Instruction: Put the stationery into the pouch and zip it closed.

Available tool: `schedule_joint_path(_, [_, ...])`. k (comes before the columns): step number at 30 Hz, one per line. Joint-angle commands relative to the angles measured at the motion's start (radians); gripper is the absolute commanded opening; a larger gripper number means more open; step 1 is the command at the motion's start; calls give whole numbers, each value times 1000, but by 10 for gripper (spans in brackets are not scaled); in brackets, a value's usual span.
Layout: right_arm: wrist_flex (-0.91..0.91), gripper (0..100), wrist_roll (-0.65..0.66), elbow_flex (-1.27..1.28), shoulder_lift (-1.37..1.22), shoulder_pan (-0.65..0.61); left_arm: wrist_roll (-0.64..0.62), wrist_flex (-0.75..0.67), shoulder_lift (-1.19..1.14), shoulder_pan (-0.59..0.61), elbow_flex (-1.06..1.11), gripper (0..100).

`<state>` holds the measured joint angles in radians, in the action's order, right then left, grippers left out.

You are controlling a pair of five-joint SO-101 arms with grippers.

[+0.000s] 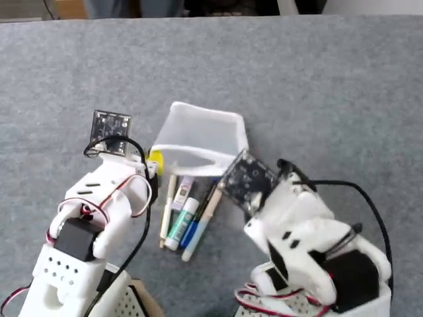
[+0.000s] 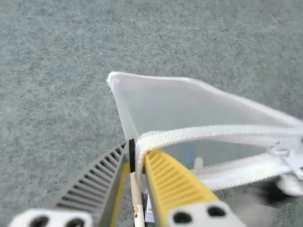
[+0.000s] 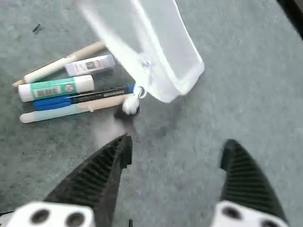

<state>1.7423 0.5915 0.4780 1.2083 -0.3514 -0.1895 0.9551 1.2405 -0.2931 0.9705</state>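
Note:
A translucent white pouch (image 1: 201, 135) sits mid-table with its zipper mouth open toward the arms. My left gripper (image 1: 153, 165) is shut on the left end of the pouch's zipper edge (image 2: 156, 138), pinched between the grey and yellow fingers. Several pens, a glue stick (image 1: 182, 223) and markers lie in a bundle just outside the pouch mouth. In the right wrist view the same stationery (image 3: 66, 94) lies beside the pouch (image 3: 156, 52), with the white zipper pull (image 3: 137, 92) near it. My right gripper (image 3: 175, 151) hangs open above bare cloth near the pouch's right corner.
A grey cloth (image 1: 330, 86) covers the whole table. Both arm bases stand at the near edge, and a circuit board (image 1: 110, 129) shows on the left wrist.

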Motion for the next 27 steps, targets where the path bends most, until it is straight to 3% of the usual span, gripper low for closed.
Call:
schedule_joint_path(1, [9,350,12,-41,31,-46,-3,-5,2,10,-71,27])
schedule_joint_path(5, [-8,350,18,-31,31,-72,-3,40,2,2,-94,27])
schedule_joint_path(13, [-236,350,18,162,31,-83,-29,192,6,2,-202,27])
schedule_joint_path(18, [-308,349,18,222,15,-89,-31,221,11,1,-203,27])
schedule_joint_path(27, [-348,342,20,226,-76,-210,-31,219,11,1,-203,27])
